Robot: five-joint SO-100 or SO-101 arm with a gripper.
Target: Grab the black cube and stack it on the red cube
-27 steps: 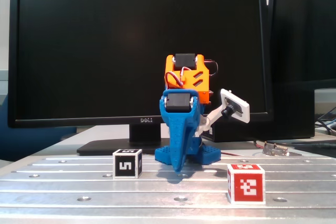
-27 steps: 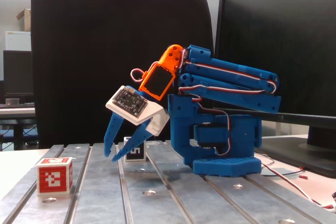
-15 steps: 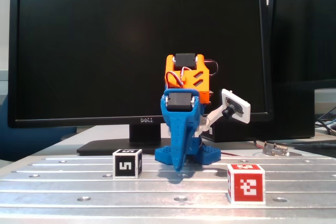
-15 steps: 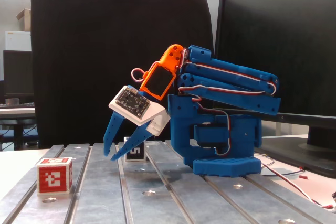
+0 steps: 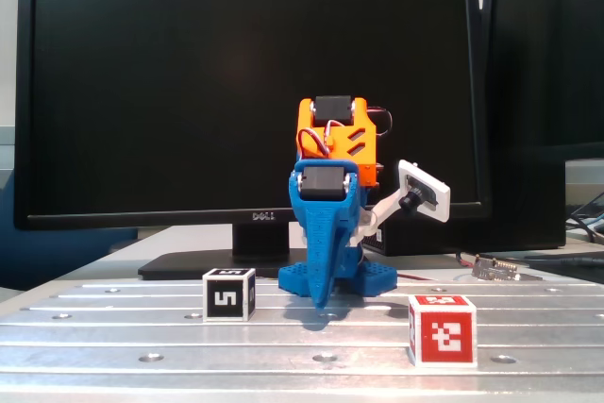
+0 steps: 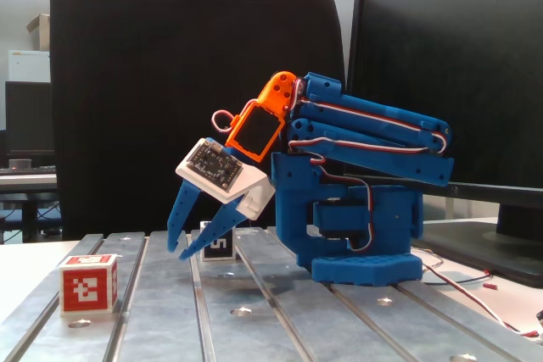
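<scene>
Cube faces are black with white edges and a white "5" mark: the black cube [image 5: 228, 294] sits mid-table on the slotted metal table [image 5: 113, 327]. The red cube [image 5: 442, 329] stands near the front edge. The gripper [image 6: 192, 249] hangs open, holding nothing.

Behind me stands a dark Dell monitor [image 5: 250, 92]; my counter [image 5: 113, 327] is ribbed grey metal. A black chair back [image 6: 170, 99] blocks a bright office beyond.
</scene>
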